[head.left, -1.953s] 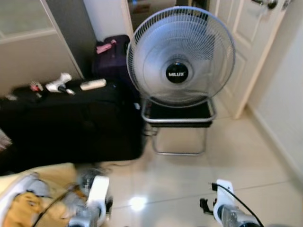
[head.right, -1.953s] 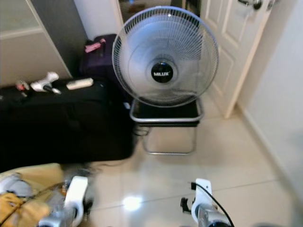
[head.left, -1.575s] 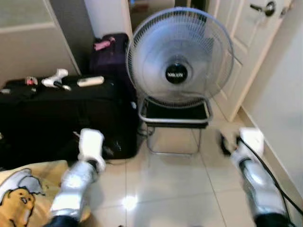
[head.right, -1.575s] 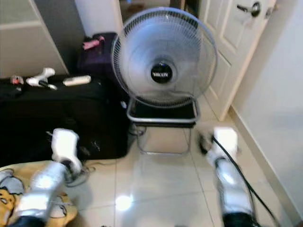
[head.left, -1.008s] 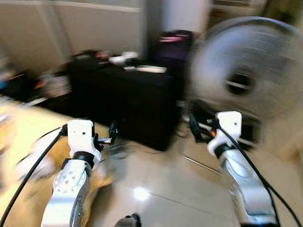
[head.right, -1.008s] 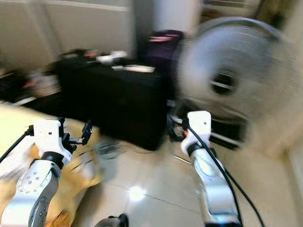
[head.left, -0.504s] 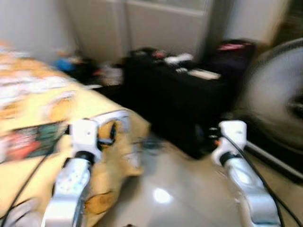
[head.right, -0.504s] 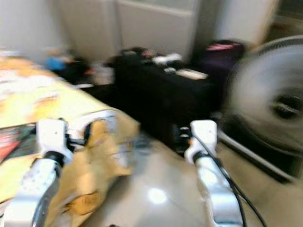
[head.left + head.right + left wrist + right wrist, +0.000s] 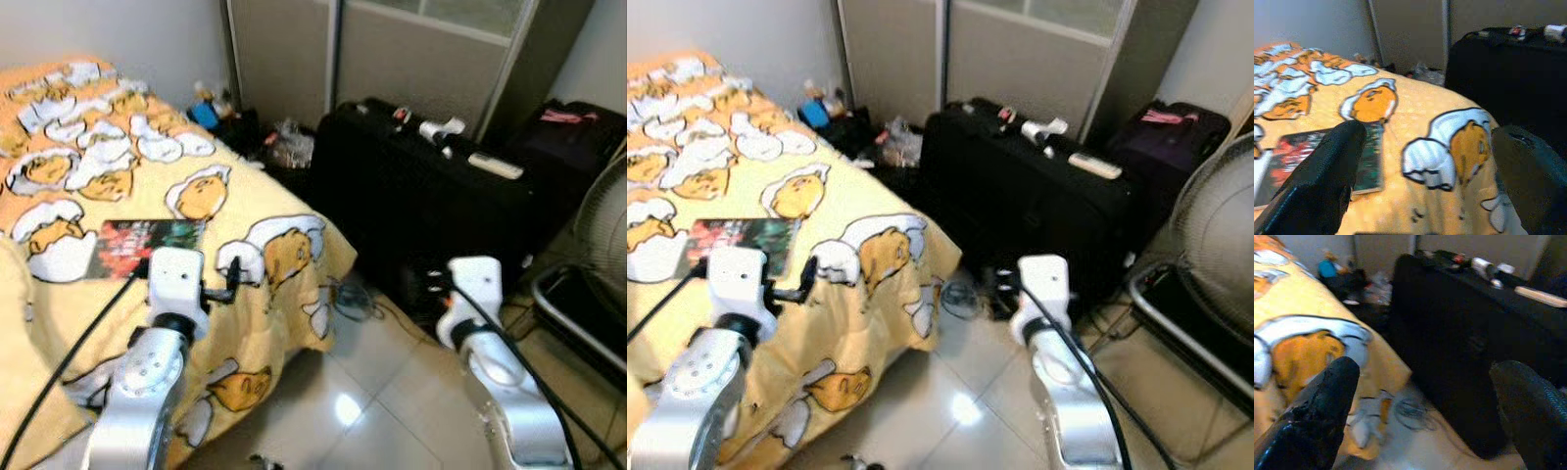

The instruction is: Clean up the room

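Left eye view: bed (image 9: pixel 59 294) with yellow egg-print blanket (image 9: pixel 284 220) at left; dark-covered book (image 9: pixel 137 247) lying flat on it. Large black suitcase (image 9: pixel 431 215) beside the bed, with a white remote (image 9: pixel 495 165) and a white hair dryer (image 9: pixel 441 128) on top. Cables (image 9: pixel 348 297) on the tiled floor (image 9: pixel 362 401) between bed and suitcase. Fan (image 9: pixel 602 230) at right edge.

Right eye view: purple bag (image 9: pixel 1171 132) behind the suitcase.

Left wrist view: left gripper (image 9: pixel 1435 171) raised over the blanket near the book, jaws spread wide apart, holding nothing.

Right wrist view: right gripper (image 9: pixel 1425 406) above the floor facing the suitcase, jaws likewise apart and empty.
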Controlling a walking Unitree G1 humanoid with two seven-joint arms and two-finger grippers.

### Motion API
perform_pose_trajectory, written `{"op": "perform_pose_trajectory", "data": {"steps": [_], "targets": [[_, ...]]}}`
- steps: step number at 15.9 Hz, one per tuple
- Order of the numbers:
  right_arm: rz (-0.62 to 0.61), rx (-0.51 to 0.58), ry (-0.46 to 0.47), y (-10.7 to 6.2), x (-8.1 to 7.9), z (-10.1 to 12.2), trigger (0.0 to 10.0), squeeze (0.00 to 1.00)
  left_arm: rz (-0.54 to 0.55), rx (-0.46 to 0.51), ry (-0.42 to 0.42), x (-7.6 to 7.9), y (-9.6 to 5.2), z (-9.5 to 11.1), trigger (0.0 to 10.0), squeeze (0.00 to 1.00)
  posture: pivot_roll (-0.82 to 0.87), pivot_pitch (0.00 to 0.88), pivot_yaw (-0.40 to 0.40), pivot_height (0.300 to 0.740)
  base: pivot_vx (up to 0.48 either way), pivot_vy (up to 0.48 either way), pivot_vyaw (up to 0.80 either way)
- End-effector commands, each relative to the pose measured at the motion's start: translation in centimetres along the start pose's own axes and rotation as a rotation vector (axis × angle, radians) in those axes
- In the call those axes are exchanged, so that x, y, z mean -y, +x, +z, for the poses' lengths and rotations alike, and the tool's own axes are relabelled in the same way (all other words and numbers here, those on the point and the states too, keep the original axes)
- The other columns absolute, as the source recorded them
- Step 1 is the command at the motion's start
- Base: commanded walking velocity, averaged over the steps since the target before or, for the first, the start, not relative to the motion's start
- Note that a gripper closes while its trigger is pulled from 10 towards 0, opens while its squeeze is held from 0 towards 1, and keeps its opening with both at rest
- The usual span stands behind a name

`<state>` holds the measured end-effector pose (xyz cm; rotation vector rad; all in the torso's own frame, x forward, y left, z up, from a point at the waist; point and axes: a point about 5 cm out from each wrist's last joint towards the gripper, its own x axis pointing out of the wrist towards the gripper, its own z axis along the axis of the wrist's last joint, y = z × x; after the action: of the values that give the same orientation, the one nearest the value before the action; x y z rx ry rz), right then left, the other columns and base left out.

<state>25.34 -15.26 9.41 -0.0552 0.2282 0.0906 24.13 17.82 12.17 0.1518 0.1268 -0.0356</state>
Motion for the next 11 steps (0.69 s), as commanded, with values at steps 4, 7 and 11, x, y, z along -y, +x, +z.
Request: {"op": "perform_pose_trajectory", "data": {"steps": [4,7,11], "targets": [[0.025,0.007,0.009,0.0,-0.15,0.18,10.0,1.0,-0.005,0.006,-0.001,0.07,-0.04,0.39,10.0,0.0,-0.05,0.0,0.029,0.74,0.0,0.307,0.37],[0.032,0.013,0.001,0.15,-0.2,0.41,10.0,1.0,0.009,0.006,-0.006,-0.19,0.04,0.35,10.0,0.0,-0.06,0.0,0.022,0.74,0.0,0.314,0.17],[0.061,0.03,-0.018,0.36,-0.36,0.91,10.0,1.0,0.036,0.002,-0.01,-0.64,0.02,0.19,10.0,0.0,-0.06,0.0,0.007,0.74,0.0,0.316,0.0]]}}
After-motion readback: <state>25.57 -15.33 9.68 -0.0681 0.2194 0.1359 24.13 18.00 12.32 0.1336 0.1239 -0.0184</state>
